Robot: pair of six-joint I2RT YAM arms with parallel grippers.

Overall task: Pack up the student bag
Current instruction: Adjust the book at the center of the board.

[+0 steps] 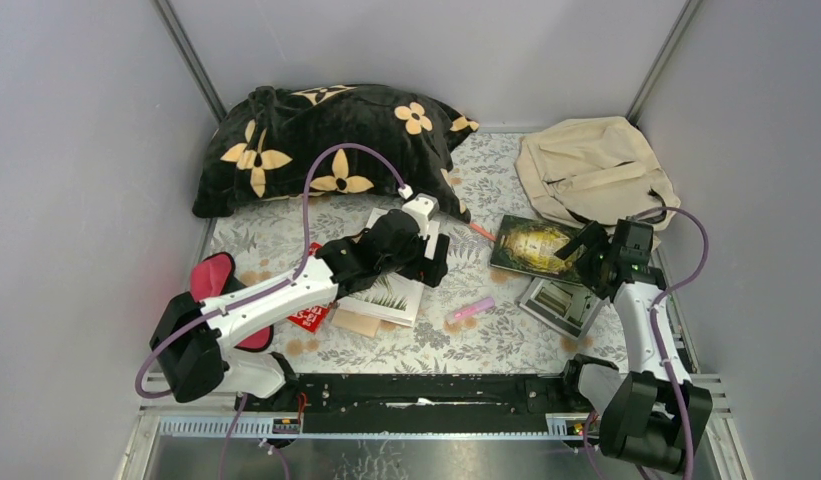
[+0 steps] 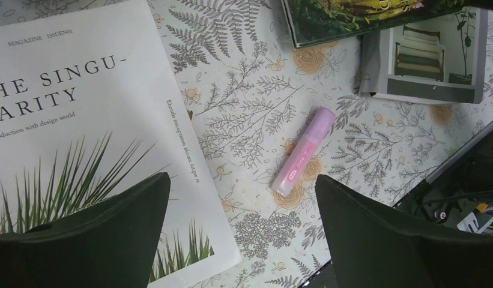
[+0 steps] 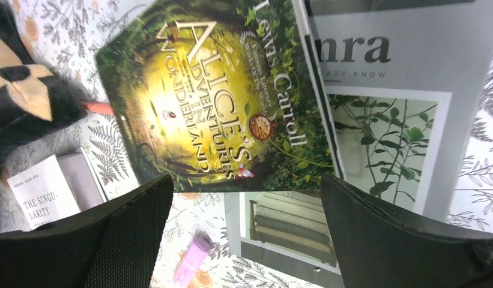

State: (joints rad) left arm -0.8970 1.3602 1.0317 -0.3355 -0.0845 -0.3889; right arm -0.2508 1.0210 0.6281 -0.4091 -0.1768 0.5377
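While beside wall (image 1: pixel 751 150), student bag (image 1: pixel 594 165) uncovered.

A black pillow (image 1: pixel 326 140) with tan flowers lies at the back left of the fern-print tabletop (image 1: pixel 486 340). Near the middle lies a white magazine (image 2: pixel 69 120) headed "The Singularity", with a pink marker (image 2: pixel 304 150) to its right, apart from it. Further right, a green "Alice's Adventures in Wonderland" book (image 3: pixel 220 96) overlaps the edge of a grey magazine (image 3: pixel 400 90). A red pen (image 3: pixel 99 108) shows between pillow and book.
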